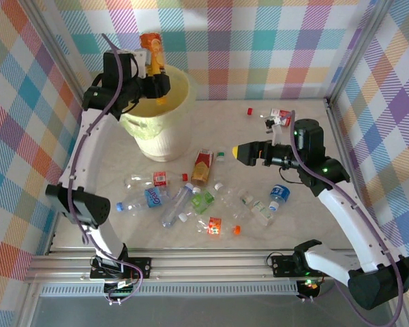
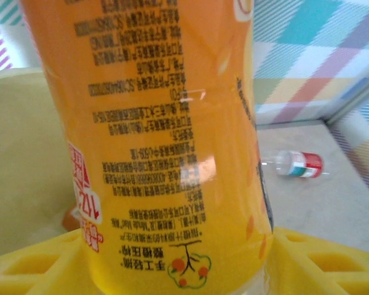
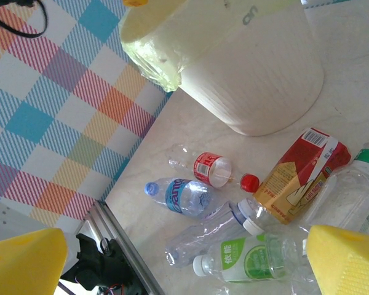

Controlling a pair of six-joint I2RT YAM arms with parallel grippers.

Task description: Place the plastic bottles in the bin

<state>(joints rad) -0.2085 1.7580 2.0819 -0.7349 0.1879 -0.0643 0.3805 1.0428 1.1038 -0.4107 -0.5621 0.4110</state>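
Note:
My left gripper (image 1: 155, 80) is shut on an orange-labelled plastic bottle (image 1: 150, 49), held tilted, cap end down, over the pale-yellow bin (image 1: 183, 102). In the left wrist view this bottle (image 2: 166, 135) sits between the yellow fingers (image 2: 323, 258), with the bin's liner (image 2: 18, 166) behind it. My right gripper (image 1: 241, 152) hangs open above the table, right of a red carton (image 1: 202, 166). Below its fingertips (image 3: 347, 261) lie a red-labelled bottle (image 3: 208, 169), a blue-labelled bottle (image 3: 183, 196), a clear one (image 3: 212, 236) and a green-labelled one (image 3: 249, 261). Several more bottles (image 1: 177, 203) lie on the table's near half.
A red-labelled bottle (image 1: 279, 117) lies at the far right, near the checked back wall. A red cap (image 1: 249, 110) and an orange cap (image 1: 236, 230) are on bottles lying on the table. Another blue-labelled bottle (image 1: 279, 193) rests under my right arm. A metal rail (image 1: 204, 262) runs along the near edge.

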